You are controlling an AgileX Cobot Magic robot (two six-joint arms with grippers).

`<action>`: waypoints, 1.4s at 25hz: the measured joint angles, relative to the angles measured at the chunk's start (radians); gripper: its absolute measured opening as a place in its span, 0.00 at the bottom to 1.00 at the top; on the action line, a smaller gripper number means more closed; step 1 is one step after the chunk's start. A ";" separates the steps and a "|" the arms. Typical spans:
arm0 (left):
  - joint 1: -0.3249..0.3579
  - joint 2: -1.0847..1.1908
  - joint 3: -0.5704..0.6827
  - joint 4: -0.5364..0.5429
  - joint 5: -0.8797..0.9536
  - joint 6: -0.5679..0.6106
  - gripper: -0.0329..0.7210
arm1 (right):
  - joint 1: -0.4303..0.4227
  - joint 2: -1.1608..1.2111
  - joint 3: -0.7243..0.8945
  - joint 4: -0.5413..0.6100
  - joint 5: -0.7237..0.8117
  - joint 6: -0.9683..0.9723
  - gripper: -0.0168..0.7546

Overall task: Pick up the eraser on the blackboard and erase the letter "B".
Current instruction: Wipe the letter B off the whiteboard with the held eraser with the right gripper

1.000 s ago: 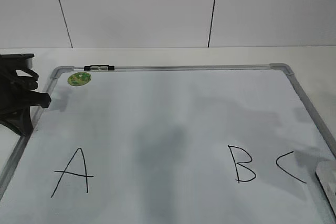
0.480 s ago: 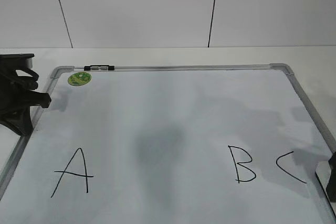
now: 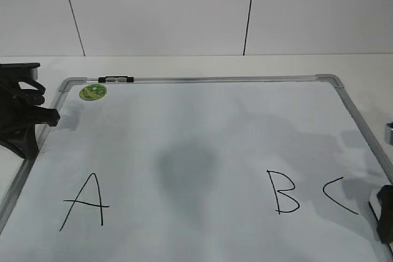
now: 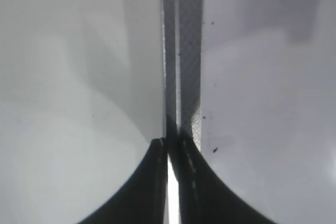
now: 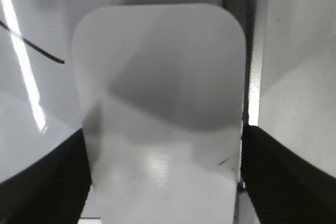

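Observation:
The blackboard (image 3: pixel 202 127) lies flat, a white board in a grey frame. The black letter "B" (image 3: pixel 282 191) is at its lower right. The white eraser (image 5: pixel 157 103) lies on the board by the right frame; only a sliver (image 3: pixel 373 204) shows in the exterior view. My right gripper (image 5: pixel 164 129) is down over it, open, with one finger close beside each long side. It shows as a dark shape (image 3: pixel 385 216) at the right edge. My left gripper (image 4: pixel 170 142) is shut and empty over the board's left frame (image 3: pixel 52 116).
A black "A" (image 3: pixel 86 204) is at lower left and a black "C" (image 3: pixel 339 196) sits between the "B" and the eraser. A marker pen (image 3: pixel 115 80) lies on the top frame beside a round green sticker (image 3: pixel 93 92). A white wall stands behind.
My right gripper came in from the right edge and settled over the eraser, which lay uncovered a second ago. The left arm has not moved.

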 joint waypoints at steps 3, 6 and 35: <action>0.000 0.000 0.000 0.000 0.000 0.000 0.07 | 0.000 0.010 0.000 0.000 -0.001 0.000 0.89; 0.000 0.000 0.000 0.000 -0.002 0.000 0.07 | 0.000 0.010 -0.010 0.001 0.007 0.000 0.88; 0.000 0.000 0.000 0.000 -0.002 0.000 0.07 | 0.000 0.021 -0.116 0.006 0.155 0.000 0.72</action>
